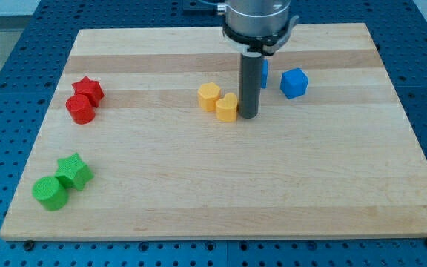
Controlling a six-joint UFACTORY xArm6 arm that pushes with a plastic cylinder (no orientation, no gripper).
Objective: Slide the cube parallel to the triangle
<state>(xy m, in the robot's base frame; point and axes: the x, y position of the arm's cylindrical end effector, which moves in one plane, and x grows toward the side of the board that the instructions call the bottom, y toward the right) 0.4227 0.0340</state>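
**A:** Where is my tip [247,116] right now?

**B:** It stands on the wooden board [221,200], a little toward the far side and just right of the middle. It is a plain rod end, with nothing to open or close, and it grasps nothing. The yellow block [227,107] nearest to it sits just beside it on the left, so close that they look to be touching, though I cannot tell for sure.

**A:** And the cube?

**B:** The blue cube [294,83] lies to the right of my tip and somewhat farther back, clearly apart from it. It is turned a little rather than square to the board's edges.

**A:** Is there a second blue piece?

**B:** Yes, a blue block [264,73] just behind the rod, mostly hidden by it; only a narrow strip shows on the rod's right side, so its shape cannot be made out. The cube lies near it on the right.

**A:** What else is on the board?

**B:** A yellow hexagonal block [209,96] just left of the other yellow one and a bit farther back. At the far left, a red star [89,90] touches a red cylinder [80,109]. At the near left, a green star [74,171] touches a green cylinder [50,193].
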